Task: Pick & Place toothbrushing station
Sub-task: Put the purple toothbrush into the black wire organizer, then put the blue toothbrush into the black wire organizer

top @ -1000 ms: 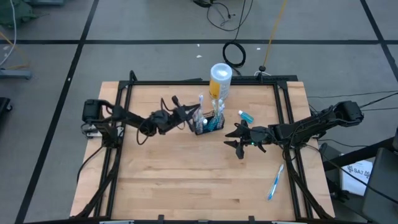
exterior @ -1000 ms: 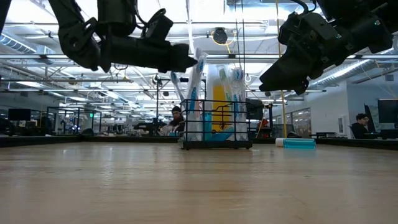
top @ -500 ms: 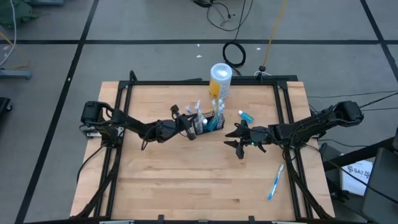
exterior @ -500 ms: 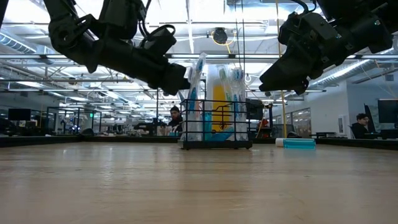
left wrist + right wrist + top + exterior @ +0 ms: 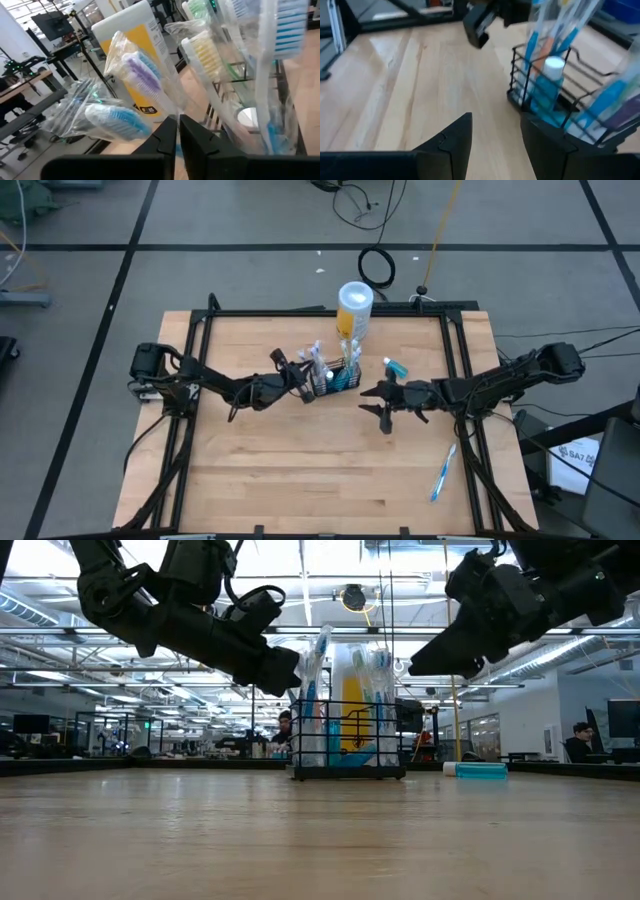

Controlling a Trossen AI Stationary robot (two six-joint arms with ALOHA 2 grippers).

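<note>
The toothbrushing station is a small black wire basket standing on the wooden table, with several wrapped toothbrushes upright in it. My left gripper hangs at the basket's left end, its fingers closed to a thin slit, its tips right before the wrappers. My right gripper hovers open above the table just right of the basket, nothing between its fingers. My left gripper comes nearly level from the table's left, tips against or just short of the wrapped toothbrushes at the basket's left end. I cannot tell whether it touches them. Nothing shows in the slit between the fingers.
A tall white-and-yellow canister stands right behind the basket. A teal tube lies to the basket's right, behind my right gripper. A blue toothbrush lies near the table's right edge. Bare wood fills the near half of the table.
My left gripper has gone down and toward the near edge, from the height of the toothbrush heads to the basket's left end, tipping its nose downward; for the last half second it has moved only slowly. My right gripper has rolled a little in place.
</note>
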